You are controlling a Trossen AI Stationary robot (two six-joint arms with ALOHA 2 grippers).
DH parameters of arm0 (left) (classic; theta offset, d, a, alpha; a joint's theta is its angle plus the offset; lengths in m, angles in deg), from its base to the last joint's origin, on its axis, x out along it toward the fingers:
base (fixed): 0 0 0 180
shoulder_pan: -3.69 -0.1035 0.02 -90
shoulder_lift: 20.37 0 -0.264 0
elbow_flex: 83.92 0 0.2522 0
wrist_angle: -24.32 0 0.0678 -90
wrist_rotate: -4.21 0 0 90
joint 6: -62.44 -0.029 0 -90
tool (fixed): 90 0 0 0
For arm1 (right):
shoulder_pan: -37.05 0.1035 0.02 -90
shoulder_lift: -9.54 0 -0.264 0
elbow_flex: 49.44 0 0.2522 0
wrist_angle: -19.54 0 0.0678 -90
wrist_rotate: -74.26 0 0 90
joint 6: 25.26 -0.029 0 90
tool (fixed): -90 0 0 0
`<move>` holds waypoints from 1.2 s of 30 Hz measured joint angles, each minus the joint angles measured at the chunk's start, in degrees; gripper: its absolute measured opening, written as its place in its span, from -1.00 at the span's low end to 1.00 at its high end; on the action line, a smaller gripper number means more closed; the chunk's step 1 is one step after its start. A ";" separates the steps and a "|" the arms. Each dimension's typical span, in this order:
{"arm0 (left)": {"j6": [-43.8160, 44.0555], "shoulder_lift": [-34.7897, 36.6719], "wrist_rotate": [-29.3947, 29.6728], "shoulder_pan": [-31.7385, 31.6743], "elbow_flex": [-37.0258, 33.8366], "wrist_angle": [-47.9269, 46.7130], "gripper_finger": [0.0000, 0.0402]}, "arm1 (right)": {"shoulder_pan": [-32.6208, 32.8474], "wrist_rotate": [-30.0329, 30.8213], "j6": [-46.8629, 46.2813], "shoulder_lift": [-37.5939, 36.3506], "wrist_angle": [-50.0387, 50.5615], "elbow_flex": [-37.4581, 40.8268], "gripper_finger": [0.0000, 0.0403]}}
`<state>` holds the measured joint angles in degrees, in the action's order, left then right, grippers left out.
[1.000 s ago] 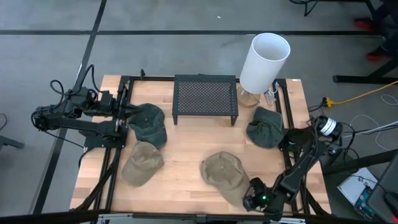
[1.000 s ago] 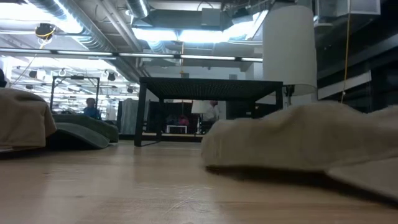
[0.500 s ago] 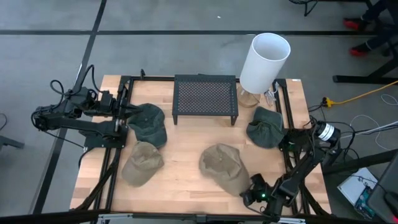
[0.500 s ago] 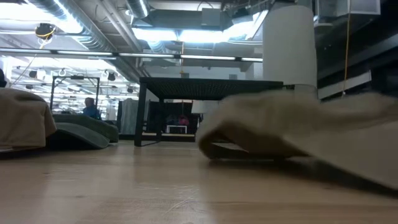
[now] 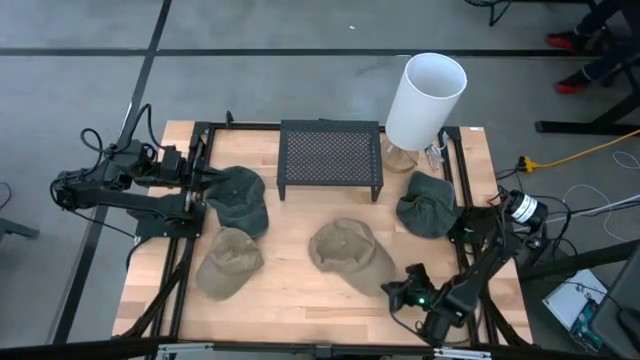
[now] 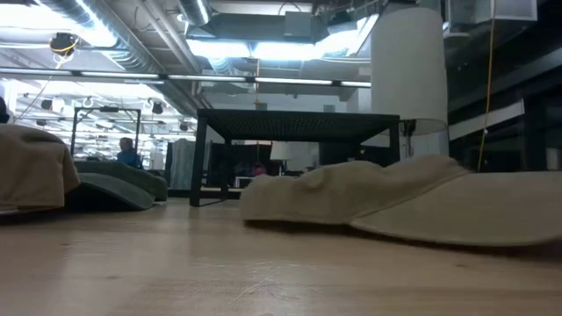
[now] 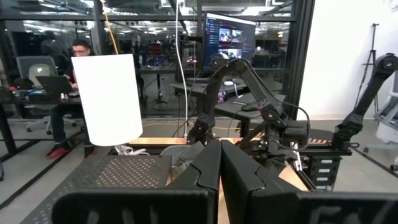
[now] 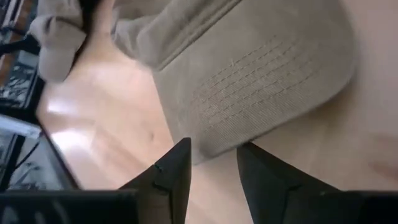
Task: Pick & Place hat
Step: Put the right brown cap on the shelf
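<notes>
Four caps lay on the wooden table (image 5: 300,295). The tan hat (image 5: 348,255) nearest the front middle sat flat on the wood, its brim pointing toward the front right corner. The right gripper (image 5: 398,293) was low at that corner, right at the tip of the brim. From its wrist camera the two dark fingers (image 8: 174,171) stood parted, with the edge of the tan hat's brim (image 8: 261,93) lying just ahead of the gap; I could not tell whether they actually pinched the cloth or only stood at its edge.

The left gripper (image 5: 205,178) waited at the left side of the table, its fingers (image 7: 208,171) pressed together with nothing between them, just beside a dark green cap (image 5: 238,200). A second tan cap (image 5: 228,262) lay in front of that one, toward the front left. Another dark green cap (image 5: 428,204) rested near the right edge, behind the working arm.

At the back of the table stood a small black mesh rack (image 5: 330,158), and to its right a white lampshade (image 5: 425,100) on a clear base. From table height the tan hat (image 6: 395,202) stretched low across the right half, with the rack (image 6: 294,127) behind it.
</notes>
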<state>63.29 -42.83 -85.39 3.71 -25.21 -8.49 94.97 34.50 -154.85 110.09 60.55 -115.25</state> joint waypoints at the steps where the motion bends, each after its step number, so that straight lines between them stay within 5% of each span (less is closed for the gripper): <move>1: -0.01 0.02 0.00 0.02 0.00 0.02 -0.98 | -0.54 -0.01 0.16 0.04 0.71 0.00 -0.35; 9: -0.07 0.02 0.00 0.02 0.00 0.02 -0.98 | -4.57 -1.35 -0.09 2.71 4.73 0.00 -0.43; 16: -0.07 0.01 0.00 0.01 0.00 0.00 -0.98 | -5.68 2.59 2.88 4.31 7.19 0.00 -0.95; 28: 1.41 0.00 -0.02 0.01 0.00 0.93 -0.98 | -3.14 2.76 3.22 -2.12 15.10 0.00 -0.97; 36: 1.41 0.02 0.00 0.01 0.00 1.31 -0.98 | -4.41 -4.11 3.77 -5.62 15.09 0.00 -0.78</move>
<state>64.70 -42.81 -85.39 3.71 -25.21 -7.18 90.57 30.38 -151.08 104.48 75.64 -115.25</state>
